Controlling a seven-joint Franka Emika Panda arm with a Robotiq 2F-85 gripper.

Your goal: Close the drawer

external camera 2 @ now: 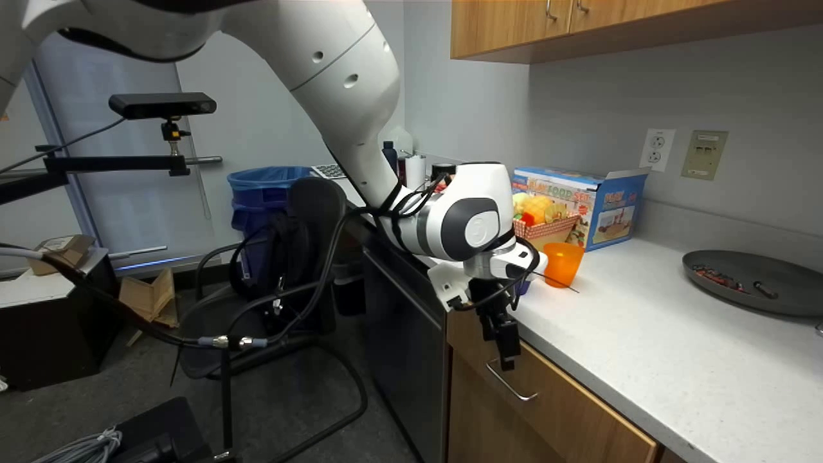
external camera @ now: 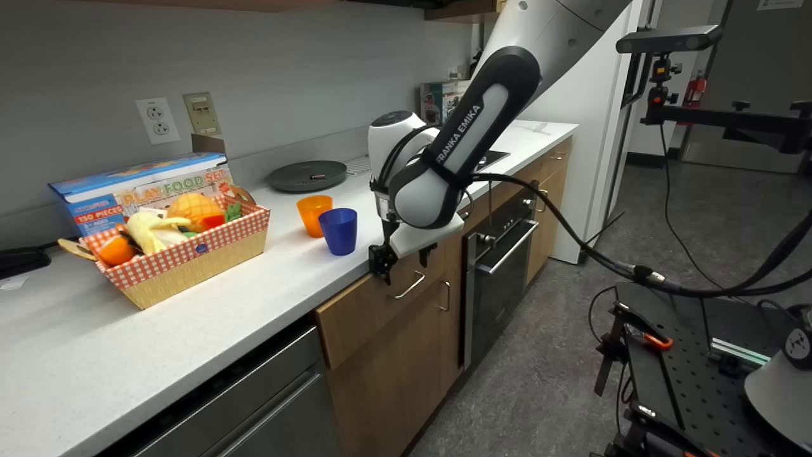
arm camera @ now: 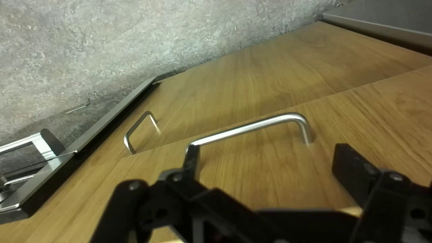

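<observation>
Grey wall (external camera: pixel 285 70) rises behind a long white counter (external camera: pixel 298 273), and the work sits at that counter's near edge. Just off the edge hangs the gripper (arm camera: pixel 268 157), pointing down, its fingers spread well apart with nothing pinched between them. Right by the fingertips is the drawer (external camera: pixel 361 317), directly under the near edge, its wood front facing into the room and its long axis running level along the counter. That line decides the move: as I judge it, the push must go square to the front, toward the far wall. The front looks closed or very nearly so; whether a slim gap is left is too fine to tell. In the wrist view the handle (arm camera: pixel 243 129) spans the space just past the fingertips, its left end behind the left one; whether they touch, I cannot tell. Up on the counter, near the hand, a blue cup (external camera: pixel 340 235) and an orange cup (external camera: pixel 309 222) stand side by side, their contents out of sight. Well to the left in that exterior view, a basket (external camera: pixel 203 265) holds toy food, with a play-food box (external camera: pixel 98 212) on its far side. Near the wall, a dark pan (external camera 2: pixel 797 273) bears bits too small to name.
</observation>
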